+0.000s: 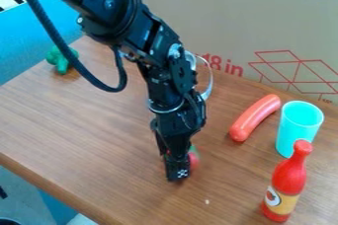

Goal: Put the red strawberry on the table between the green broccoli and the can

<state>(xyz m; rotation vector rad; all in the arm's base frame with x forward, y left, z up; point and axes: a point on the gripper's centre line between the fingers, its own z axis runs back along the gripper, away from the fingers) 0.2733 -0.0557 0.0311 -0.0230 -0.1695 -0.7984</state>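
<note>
The black gripper [176, 166] hangs low over the middle of the wooden table, pointing down. Right behind it, a small red thing [193, 160] with a bit of green at its top peeks out on the right side, mostly hidden; whether it is held or only beside the gripper is unclear. To the right lies an orange-red sausage [255, 118], slanting. A turquoise cup [298, 129] stands upright beside it, and a red bottle [288, 184] with a yellow label is upright in front of the cup.
At the table's back left is a green broccoli-like piece [62, 59]. Partly behind the arm sits a clear round-rimmed object [207, 83]. A large cardboard panel [264, 26] borders the back of the table [86, 120]; the front edge runs along the lower left.
</note>
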